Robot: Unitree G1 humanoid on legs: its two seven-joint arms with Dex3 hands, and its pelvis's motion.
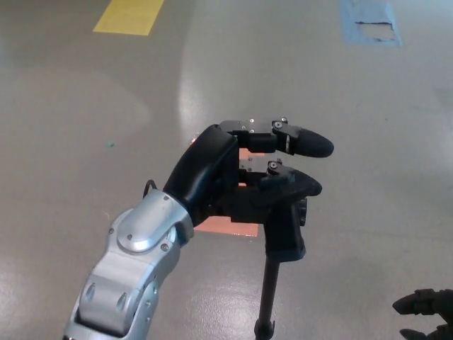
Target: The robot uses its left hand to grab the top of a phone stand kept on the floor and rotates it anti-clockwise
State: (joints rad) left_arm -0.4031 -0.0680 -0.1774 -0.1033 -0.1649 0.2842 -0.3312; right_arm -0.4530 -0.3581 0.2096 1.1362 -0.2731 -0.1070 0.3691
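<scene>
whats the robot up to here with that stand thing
The robot's left hand is closed around the top of a black phone stand standing on the grey floor, over an orange square marked there. Only the fingertips of the right hand show at the lower right, holding nothing visible.

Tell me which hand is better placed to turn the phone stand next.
Left. The left hand is already wrapped around the top of the phone stand; the right hand sits low at the frame's corner, well clear of it.
</scene>
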